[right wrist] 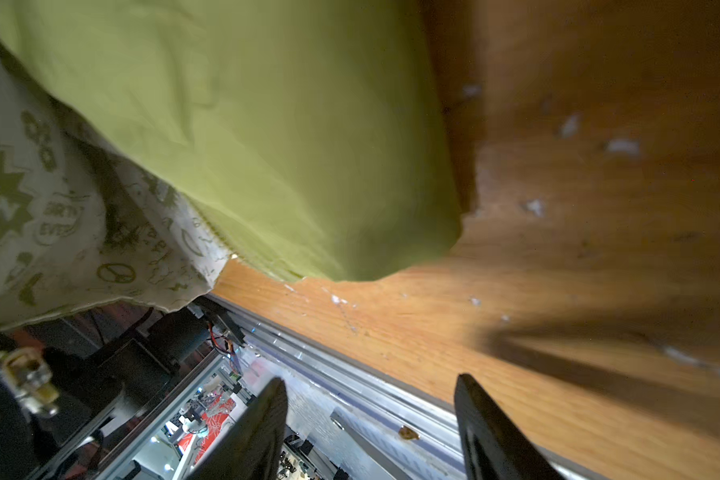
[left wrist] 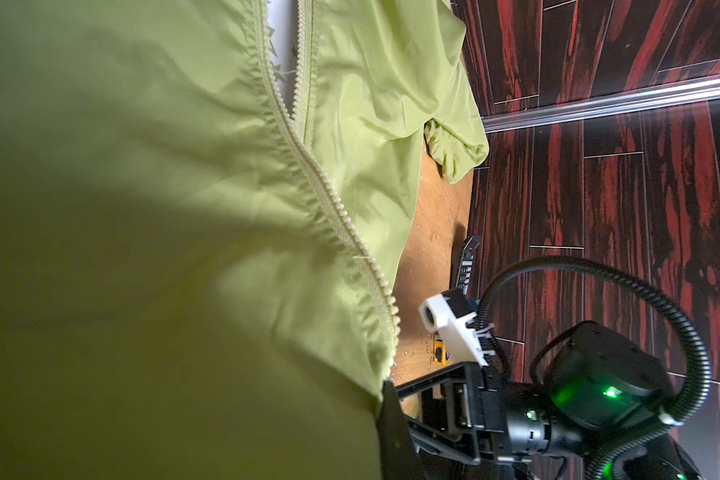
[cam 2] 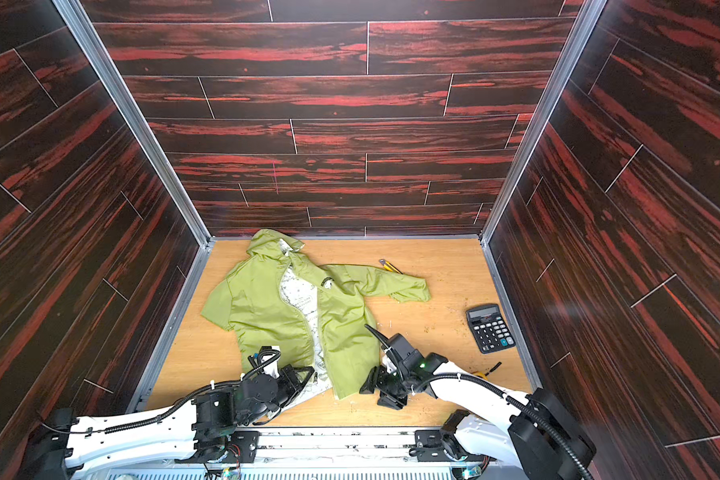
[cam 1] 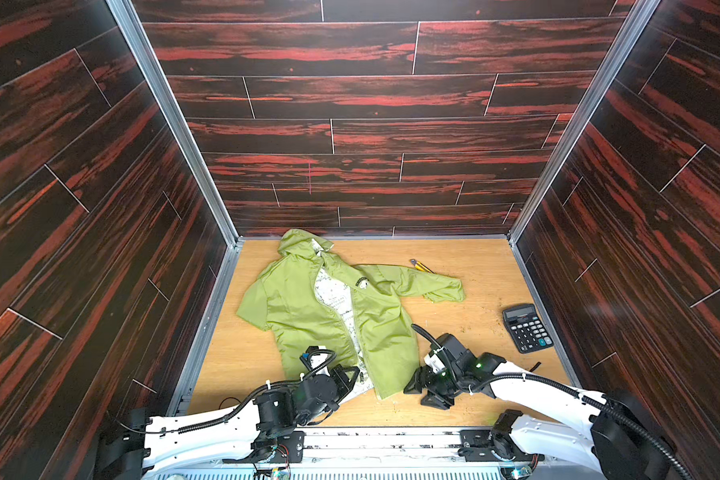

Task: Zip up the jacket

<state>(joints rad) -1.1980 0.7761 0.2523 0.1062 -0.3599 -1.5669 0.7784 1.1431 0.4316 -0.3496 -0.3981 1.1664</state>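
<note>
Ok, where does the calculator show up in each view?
Top view: calculator on the right side of the table.
Top view: same spot.
Left wrist: edge-on dark sliver past the jacket.
Right wrist: not in it.
Shared landmark: the green jacket, in all four views.

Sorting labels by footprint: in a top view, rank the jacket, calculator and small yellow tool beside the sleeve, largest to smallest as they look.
1. jacket
2. calculator
3. yellow tool, clearly the smallest, though the sleeve may hide one end.
</note>
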